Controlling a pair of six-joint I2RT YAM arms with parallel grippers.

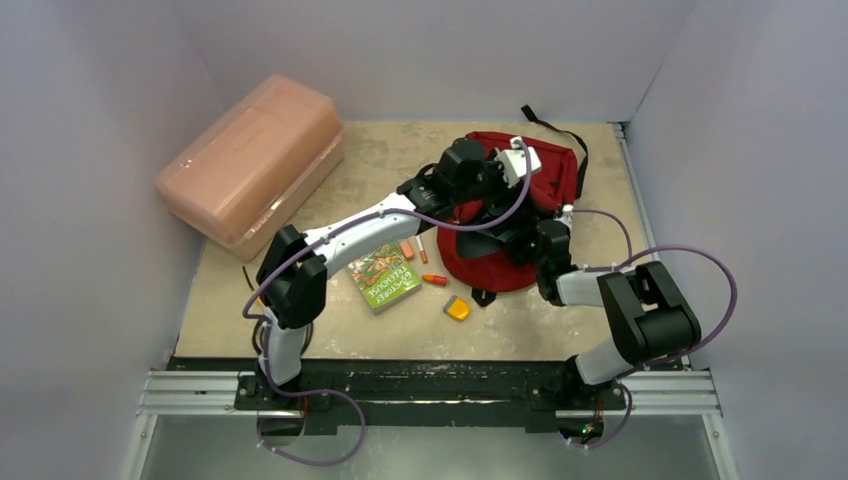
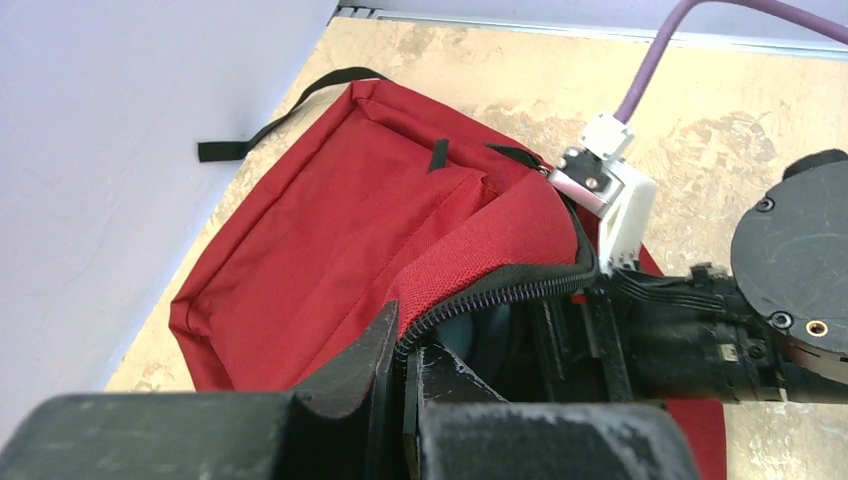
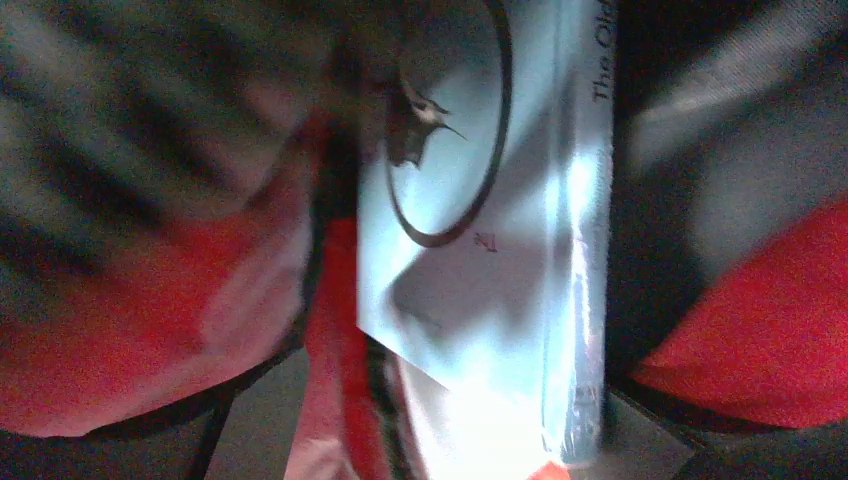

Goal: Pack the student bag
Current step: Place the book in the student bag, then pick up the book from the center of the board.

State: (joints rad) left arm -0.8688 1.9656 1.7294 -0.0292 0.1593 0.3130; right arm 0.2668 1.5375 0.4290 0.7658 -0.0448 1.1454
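Left gripper [image 2: 405, 355] pinched the student bag [image 1: 487, 268] by its zipper edge; right gripper [image 2: 575, 340] was buried inside, jaws unclear. Green book [image 1: 383, 277] sat at bag's 8 o'clock.

A robotics lab cell; plain pale walls [image 1: 90, 280] box in the beige table [image 1: 580, 330] to either side of and beyond the left arm [image 1: 350, 232] and right arm [image 1: 645, 315]; an aluminium rail [image 1: 190, 392] sits under their bases; purple cables [image 1: 690, 249] loop off them.

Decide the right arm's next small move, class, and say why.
Probably back out of the bag, leaving the book inside: the right wrist view shows it amid red fabric, seemingly released, while the left gripper pinches the zipper edge open.
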